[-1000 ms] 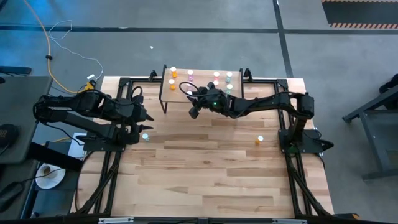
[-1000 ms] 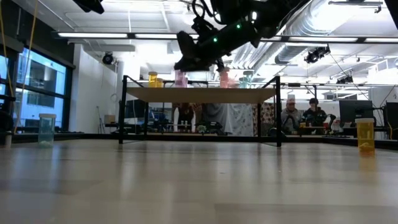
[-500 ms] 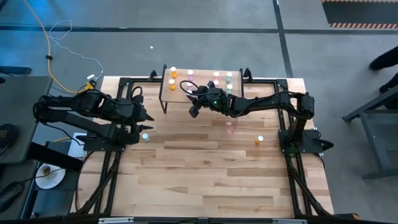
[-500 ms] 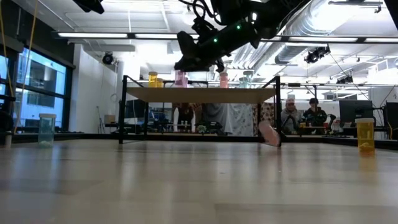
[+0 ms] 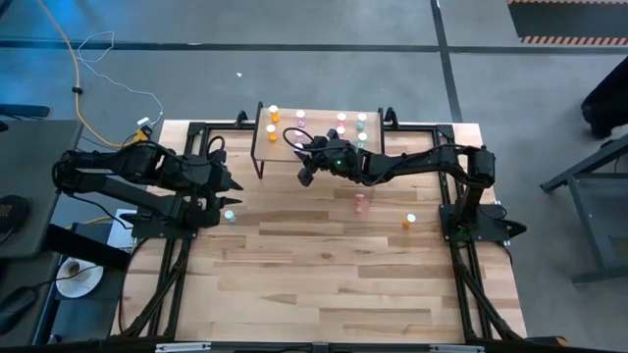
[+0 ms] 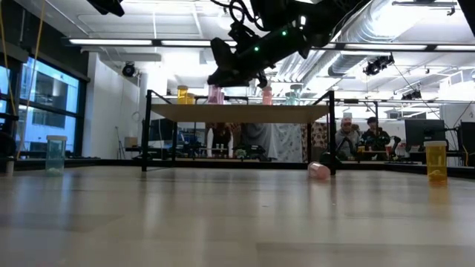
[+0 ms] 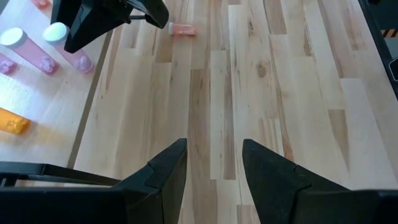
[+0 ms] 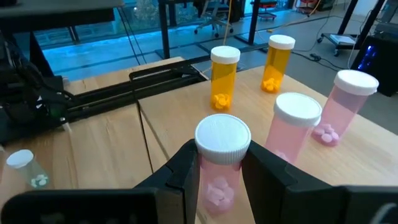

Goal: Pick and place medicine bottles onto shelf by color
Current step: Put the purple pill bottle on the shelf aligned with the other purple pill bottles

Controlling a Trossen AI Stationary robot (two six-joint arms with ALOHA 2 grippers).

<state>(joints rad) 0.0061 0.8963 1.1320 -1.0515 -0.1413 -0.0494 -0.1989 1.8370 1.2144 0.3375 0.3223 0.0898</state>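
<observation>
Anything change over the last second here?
A fallen pink bottle has dropped onto the table and now lies on its side; where it came from isn't clear. The right claw stayed shut on the gripped pink bottle at the shelf. The left claw stayed open and idle.

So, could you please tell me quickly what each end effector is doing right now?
Left end effector: open, holding nothing.
Right end effector: closed on a white-capped pink plastic medicine bottle.
</observation>
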